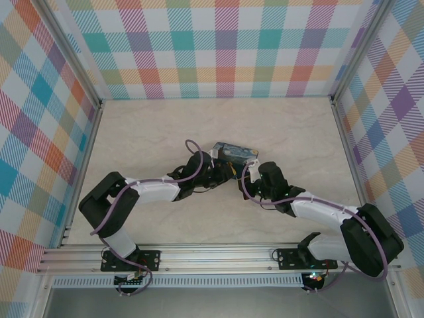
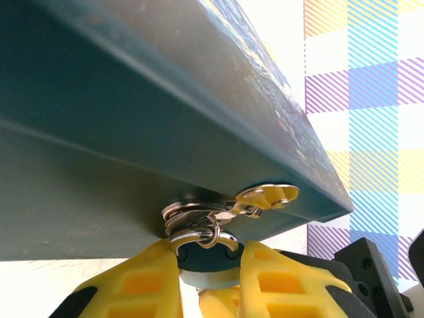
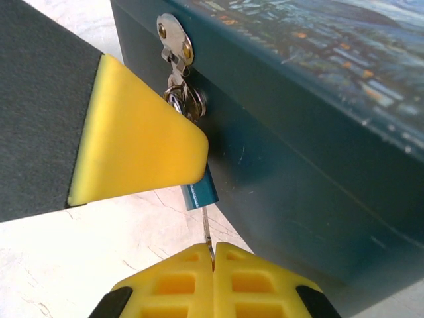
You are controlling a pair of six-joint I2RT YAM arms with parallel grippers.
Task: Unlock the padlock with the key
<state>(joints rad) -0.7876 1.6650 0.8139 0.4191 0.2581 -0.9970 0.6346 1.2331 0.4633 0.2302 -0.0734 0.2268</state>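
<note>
The small blue padlock (image 3: 200, 192) hangs by its silvery shackle (image 2: 199, 236) from the hasp (image 3: 175, 40) on the front wall of the starry-night tin (image 1: 235, 152). My left gripper (image 2: 209, 273) is shut on the padlock's blue body (image 2: 209, 262), a yellow finger (image 2: 136, 285) on each side. In the right wrist view one of those left fingers (image 3: 139, 146) covers most of the padlock. My right gripper (image 3: 212, 256) is shut on the thin metal key (image 3: 207, 228), which points up with its tip at the padlock's underside. Both grippers meet at the tin's near side.
The tin (image 2: 132, 132) stands mid-table on the pale marbled surface (image 1: 132, 132). Checked walls (image 1: 225, 46) enclose the back and both sides. An aluminium rail (image 1: 218, 255) runs along the near edge by the arm bases.
</note>
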